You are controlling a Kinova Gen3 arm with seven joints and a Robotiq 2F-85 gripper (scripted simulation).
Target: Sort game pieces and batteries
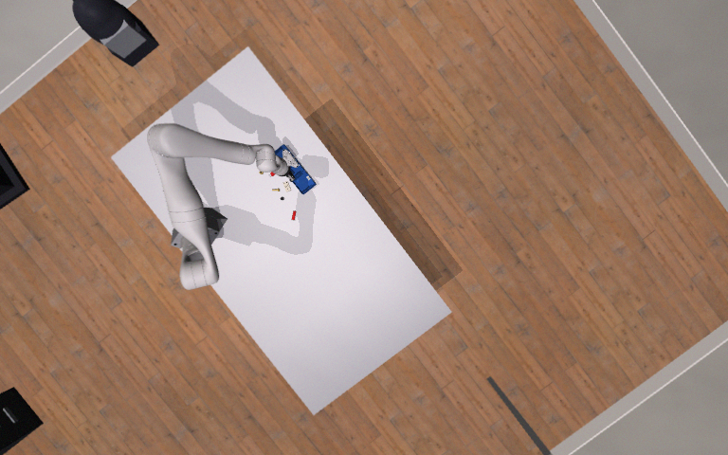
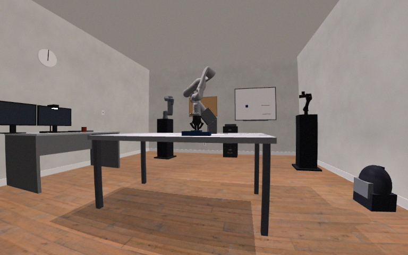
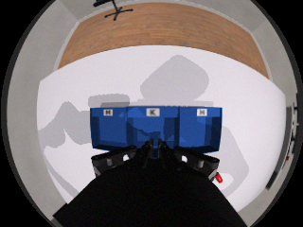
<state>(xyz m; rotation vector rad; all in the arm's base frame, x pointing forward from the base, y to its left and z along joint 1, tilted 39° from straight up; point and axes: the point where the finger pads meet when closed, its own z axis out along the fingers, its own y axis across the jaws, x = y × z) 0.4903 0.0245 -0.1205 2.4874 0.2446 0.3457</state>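
A row of blue bins (image 1: 297, 172) stands on the white table (image 1: 279, 230). In the wrist view the bins (image 3: 155, 128) show three compartments with small white labels that each bear a letter. My gripper (image 1: 283, 167) hangs just above the near edge of the bins, also in the side view (image 2: 196, 126). Its fingers are nearly together and I see nothing between them. Small loose things lie beside the bins: a red piece (image 1: 272, 173), a tan piece (image 1: 261, 172), a brass screw (image 1: 275, 189), a pale tile (image 1: 287, 186), a black piece (image 1: 282, 197) and a red cylinder (image 1: 293, 214).
My arm's base (image 1: 195, 241) sits at the table's left edge. The table's far edge lies just past the bins. A red thing (image 3: 219, 178) lies on the table at the right of my fingers in the wrist view.
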